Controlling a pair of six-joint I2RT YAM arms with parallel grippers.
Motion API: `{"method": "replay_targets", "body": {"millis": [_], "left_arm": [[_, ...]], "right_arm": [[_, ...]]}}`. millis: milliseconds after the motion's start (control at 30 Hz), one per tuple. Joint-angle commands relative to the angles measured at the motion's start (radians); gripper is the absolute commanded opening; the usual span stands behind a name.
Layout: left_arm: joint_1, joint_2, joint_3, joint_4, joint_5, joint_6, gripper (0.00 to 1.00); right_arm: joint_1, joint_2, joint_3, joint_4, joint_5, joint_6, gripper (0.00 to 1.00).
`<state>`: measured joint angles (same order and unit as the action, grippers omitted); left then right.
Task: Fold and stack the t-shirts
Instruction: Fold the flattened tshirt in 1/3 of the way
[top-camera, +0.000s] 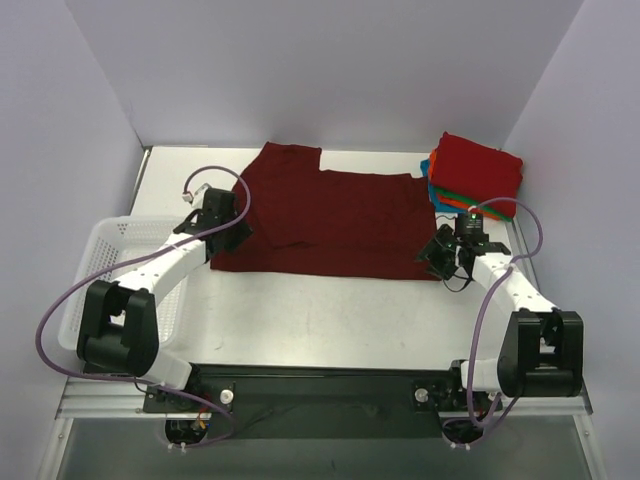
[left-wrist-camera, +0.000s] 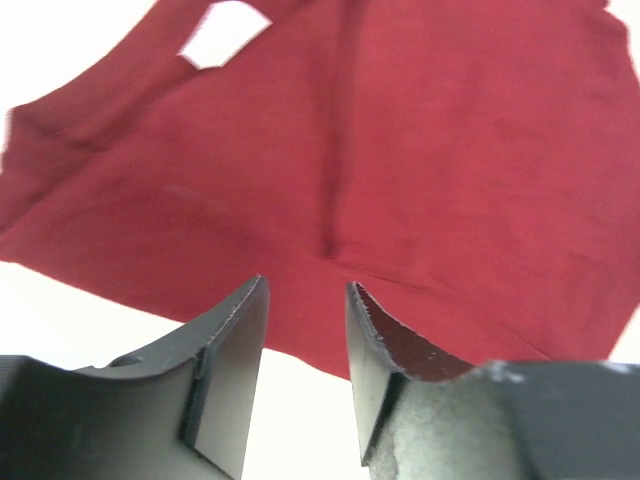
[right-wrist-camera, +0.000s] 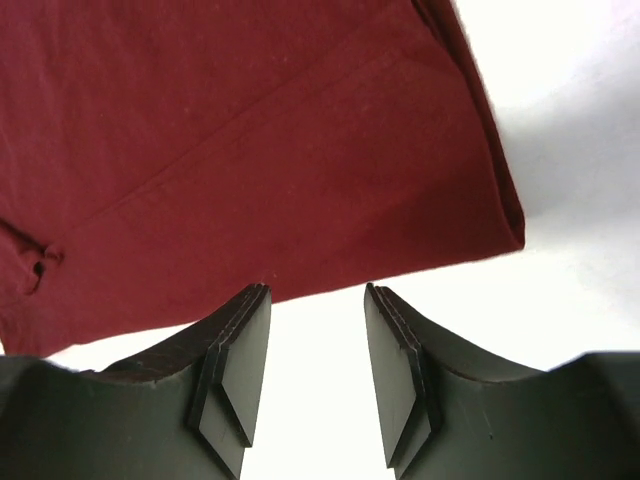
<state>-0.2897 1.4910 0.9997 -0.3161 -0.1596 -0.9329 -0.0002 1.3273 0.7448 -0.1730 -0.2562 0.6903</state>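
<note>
The dark maroon t-shirt (top-camera: 325, 220) lies folded in half lengthwise on the table, its long folded edge toward the arms. It fills the left wrist view (left-wrist-camera: 400, 170) and the right wrist view (right-wrist-camera: 250, 150). My left gripper (top-camera: 228, 232) is open and empty over the shirt's near left corner (left-wrist-camera: 306, 290). My right gripper (top-camera: 444, 258) is open and empty at the near right corner, just off the folded edge. A stack of folded shirts (top-camera: 474, 172), bright red on top with orange, green and blue edges below, sits at the far right.
A white mesh basket (top-camera: 98, 262) stands at the left edge beside the left arm. Purple cables loop off both arms. White walls close the table at the back and sides.
</note>
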Motion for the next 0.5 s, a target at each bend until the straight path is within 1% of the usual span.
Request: {"method": "replay_targets", "body": {"millis": [0, 67, 233, 333, 367, 400, 467], "left_arm": [[0.009, -0.003, -0.024, 0.008, -0.107, -0.021, 0.44], [0.009, 0.014, -0.045, 0.018, -0.130, -0.020, 0.40], [0.006, 0.055, -0.073, 0.049, -0.198, 0.000, 0.40], [0.007, 0.084, -0.090, 0.061, -0.210, 0.005, 0.39], [0.007, 0.092, -0.090, 0.063, -0.212, 0.005, 0.39], [0.007, 0.109, -0.085, 0.055, -0.209, 0.005, 0.35], [0.006, 0.120, -0.084, 0.049, -0.215, 0.008, 0.34]], "right_arm": [[-0.007, 0.035, 0.016, 0.029, 0.038, -0.012, 0.42], [-0.027, 0.052, 0.013, 0.029, 0.035, -0.018, 0.41], [-0.084, 0.078, -0.038, 0.047, 0.028, -0.018, 0.41], [-0.107, 0.113, -0.038, 0.055, 0.017, -0.028, 0.40], [-0.110, 0.121, -0.038, 0.056, 0.015, -0.029, 0.40], [-0.115, 0.133, -0.035, 0.059, 0.015, -0.029, 0.40], [-0.115, 0.142, -0.030, 0.059, 0.017, -0.029, 0.40]]}}
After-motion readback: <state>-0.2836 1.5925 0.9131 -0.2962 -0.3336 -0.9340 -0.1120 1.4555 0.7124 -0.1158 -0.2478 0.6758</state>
